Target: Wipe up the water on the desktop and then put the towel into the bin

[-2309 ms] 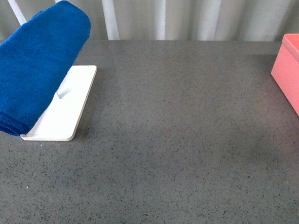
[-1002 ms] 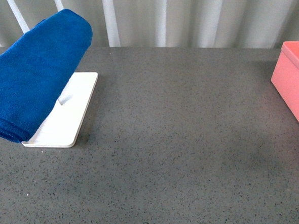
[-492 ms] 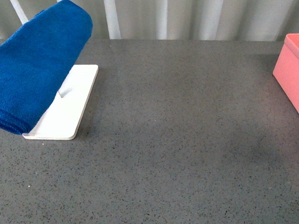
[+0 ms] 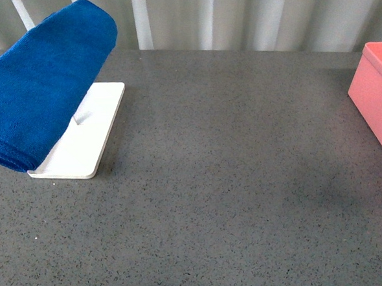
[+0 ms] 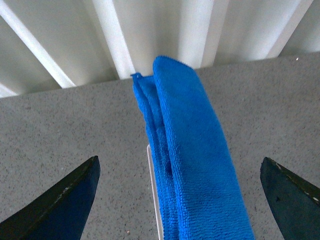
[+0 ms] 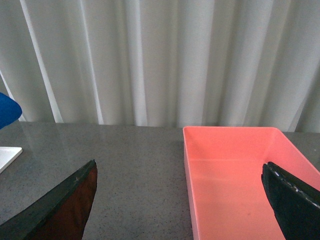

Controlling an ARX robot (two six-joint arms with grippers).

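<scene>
The blue towel point(image 4: 44, 80) lies folded and raised over a white tray point(image 4: 90, 139) at the back left of the speckled grey desktop point(image 4: 232, 179). The pink bin point(image 4: 378, 99) stands at the right edge, and its inside looks bare point(image 6: 235, 175). No water stands out on the desktop. Neither gripper shows in the front view. My left gripper point(image 5: 178, 165) is open, its dark fingers point(image 5: 60, 205) wide on either side of the towel point(image 5: 195, 165) and apart from it. The open right gripper point(image 6: 179, 165) hangs before the bin's left wall.
A pale pleated curtain point(image 4: 235, 17) runs behind the desktop's far edge. In the right wrist view a corner of the towel point(image 6: 7, 107) and of the white tray point(image 6: 7, 155) show far off to one side.
The front view bobbed a little: a second ago everything sat slightly lower in the picture. Towel, tray and bin keep their places on the desktop.
</scene>
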